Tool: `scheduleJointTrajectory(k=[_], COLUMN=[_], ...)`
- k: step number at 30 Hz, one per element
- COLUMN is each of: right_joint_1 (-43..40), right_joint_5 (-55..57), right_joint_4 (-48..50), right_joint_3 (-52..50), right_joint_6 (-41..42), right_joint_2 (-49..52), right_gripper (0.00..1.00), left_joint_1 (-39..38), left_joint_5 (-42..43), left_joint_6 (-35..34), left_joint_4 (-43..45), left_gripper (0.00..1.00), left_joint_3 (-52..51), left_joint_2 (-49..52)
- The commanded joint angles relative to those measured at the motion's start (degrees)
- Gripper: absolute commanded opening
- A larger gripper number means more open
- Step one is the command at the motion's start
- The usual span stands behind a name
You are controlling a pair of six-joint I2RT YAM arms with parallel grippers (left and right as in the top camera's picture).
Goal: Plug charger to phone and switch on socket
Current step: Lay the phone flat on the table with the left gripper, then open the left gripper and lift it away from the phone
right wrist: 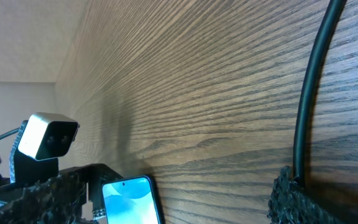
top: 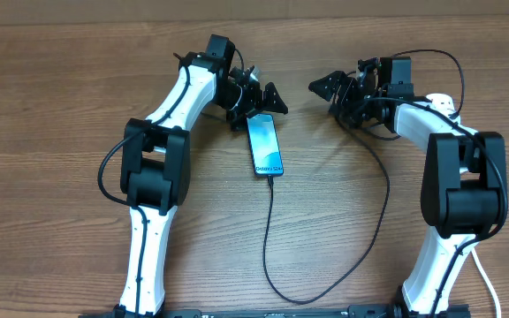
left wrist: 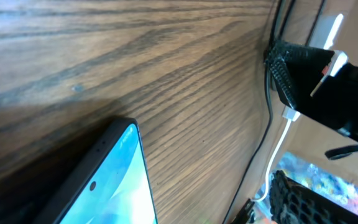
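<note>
Phone (top: 264, 146), slim and rectangular with a glowing light-blue screen and black edges, lies flat on the brown wood-grain tabletop (top: 60, 106) between the two white-and-black arms. Its "Galaxy" lettering is at the near end. The long, thin black charger cable (top: 269, 230) meets that near end, runs toward the front edge, loops round and climbs back toward the right arm (top: 453, 177). From overhead its tip appears seated in the phone, though the joint is too small to be sure.

The left jaws are spread wide at the phone's far end, with one black finger (top: 275, 99) just beside a corner and the other on the opposite side. Whether either touches the phone I cannot tell.

The right jaws are also spread wide and hold nothing, well to the right of the phone. In the right wrist view their textured pads (right wrist: 291, 199) stand far apart, with the cable (right wrist: 309, 106) running just beside one of them.

A white oblong socket strip (top: 441, 102) shows only as a sliver behind the right arm.
</note>
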Motion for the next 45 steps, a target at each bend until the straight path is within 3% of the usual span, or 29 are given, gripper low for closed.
scheduleJointTrajectory(k=[1,10,20,29,35,45], right_joint_1=[0.0,0.0,0.0,0.0,0.0,0.0], right_joint_5=[0.6,0.6,0.5,0.6,0.6,0.6], right_joint_4=[0.1,0.1,0.2,0.2,-0.1,0.0], right_joint_3=[0.3,0.3,0.3,0.3,0.3,0.3], right_joint_6=[-0.5,-0.5,-0.5,-0.5,-0.5,-0.5], right_joint_2=[-0.5,-0.5,-0.5,-0.5,-0.5,-0.5], right_gripper=[1.0,1.0,1.0,1.0,1.0,1.0], left_joint_1=[-0.3,-0.3,-0.2,0.4,3.9,5.5], left_joint_5=[-11.8,-22.3,-22.0,-21.7,-25.5,-47.8], left_joint_6=[-4.3,-9.6,-16.4,-13.4,-9.2,-4.9], left_joint_4=[-2.2,-6.4,-6.0,-5.1,-12.5,-34.2], left_gripper=[1.0,1.0,1.0,1.0,1.0,1.0], left_joint_3=[-1.0,-1.0,-1.0,-1.0,3.2,27.8], left_joint_2=[1.7,1.7,1.7,1.6,1.5,-4.5])
